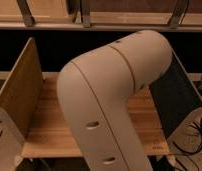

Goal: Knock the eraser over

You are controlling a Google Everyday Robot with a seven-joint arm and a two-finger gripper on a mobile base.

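My own beige arm [114, 90] fills the middle of the camera view, bent at the elbow. It hides most of the wooden table [49, 127] behind it. The eraser is not visible; it is hidden or out of view. The gripper is not in view; it lies behind the arm, out of sight.
A wooden side panel [21, 92] stands on the table's left edge. A dark panel [176, 100] stands on the right edge. A shelf with metal brackets [89, 17] runs along the top. Cables [194, 142] lie on the floor at lower right.
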